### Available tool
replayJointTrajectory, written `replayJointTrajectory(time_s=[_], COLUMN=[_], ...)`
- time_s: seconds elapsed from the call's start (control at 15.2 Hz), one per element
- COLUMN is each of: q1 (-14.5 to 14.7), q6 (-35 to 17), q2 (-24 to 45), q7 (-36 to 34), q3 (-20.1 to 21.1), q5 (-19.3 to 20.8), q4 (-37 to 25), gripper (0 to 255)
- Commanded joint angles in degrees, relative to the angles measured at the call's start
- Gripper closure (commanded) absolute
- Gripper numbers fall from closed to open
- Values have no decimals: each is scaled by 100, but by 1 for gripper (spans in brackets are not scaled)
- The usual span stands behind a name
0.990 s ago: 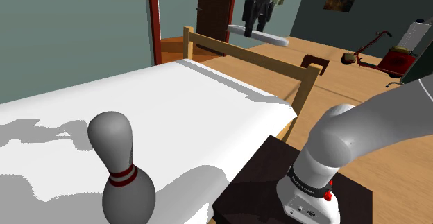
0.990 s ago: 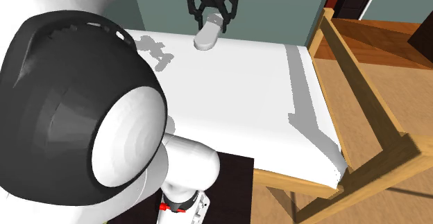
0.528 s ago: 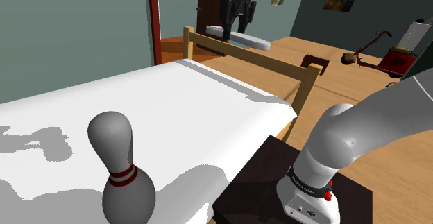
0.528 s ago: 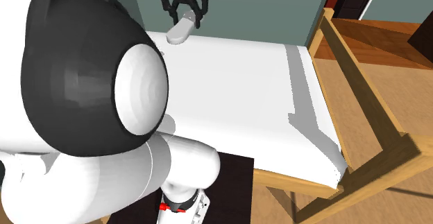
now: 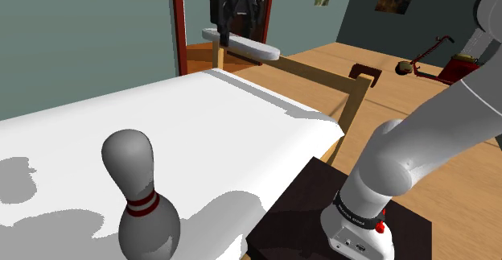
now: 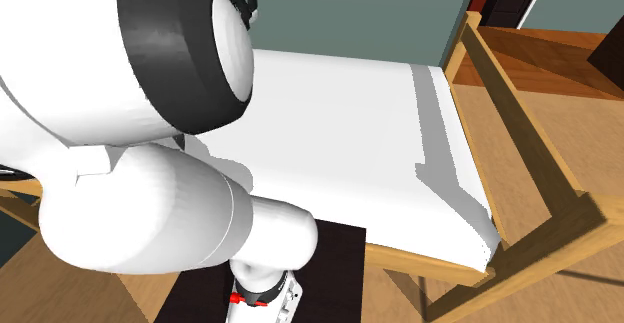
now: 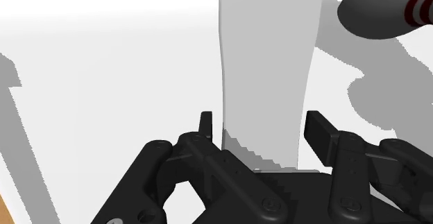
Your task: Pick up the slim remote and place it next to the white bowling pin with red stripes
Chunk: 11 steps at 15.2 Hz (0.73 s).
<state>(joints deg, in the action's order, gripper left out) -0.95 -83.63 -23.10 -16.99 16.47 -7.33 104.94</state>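
The slim remote (image 5: pixel 259 51) is a pale grey slab held in the air over the far end of the bed, level and crosswise in my black gripper (image 5: pixel 232 36), which is shut on it. In the wrist view the remote (image 7: pixel 267 70) runs away from the gripper (image 7: pixel 264 131), clasped between both fingers. The bowling pin (image 5: pixel 145 206), drawn grey with red stripes on its neck, stands upright on the white mattress (image 5: pixel 201 113) near the shoulder view's lower left, far from the gripper. To the right of the remote the wrist view shows the pin (image 7: pixel 378 11).
A wooden footboard (image 5: pixel 322 73) with posts edges the bed on the shoulder view's right. The arm's white base sits on a dark stand (image 5: pixel 298 210) beside the bed. In the second exterior view the arm's big links (image 6: pixel 130 121) hide the bed's left half.
The gripper has carried the remote toward the shoulder view's left, still above the bed. The arm has swung across the second exterior view, hiding hand and remote.
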Motion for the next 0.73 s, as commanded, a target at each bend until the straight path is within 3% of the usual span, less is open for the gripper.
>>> replayJointTrajectory(time_s=[0.0,0.33,0.66], q1=[56,206,460], q6=[1,-36,34], q2=[222,989,1986], q7=[-305,-1086,-1942], q3=[228,820,1415], q5=[-16,110,511], q4=[-247,-1002,-2003], gripper=[255,255,255])
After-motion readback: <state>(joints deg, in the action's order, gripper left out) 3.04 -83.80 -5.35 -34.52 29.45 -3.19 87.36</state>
